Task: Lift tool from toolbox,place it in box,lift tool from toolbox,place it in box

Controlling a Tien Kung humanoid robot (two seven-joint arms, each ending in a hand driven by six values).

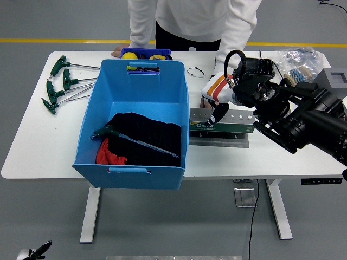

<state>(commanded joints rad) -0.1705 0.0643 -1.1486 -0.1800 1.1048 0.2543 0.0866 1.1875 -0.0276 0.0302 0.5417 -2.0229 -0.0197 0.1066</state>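
The white tabletop (49,146) carries a blue box (135,124) at its middle, green-handled T-wrenches (62,84) at far left, a green toolbox (222,127) just right of the box, and clear bags (297,59) far right.

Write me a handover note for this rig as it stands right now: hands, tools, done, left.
Right hand: over the left end of the green tool holder with a metal perforated top, fingers pointing down at it; grasp cannot be confirmed.
Left hand: at the bottom-left corner of the view.
Big blue plastic box: holds one green T-handle hex key lying on black cloth, red cloth beside it.
Four more green T-handle hex keys lie on the white table left of the box.
A person stands at the far side, one hand on the table.
Done: one tool boxed.
Left: lift the next tool and place it in the box.
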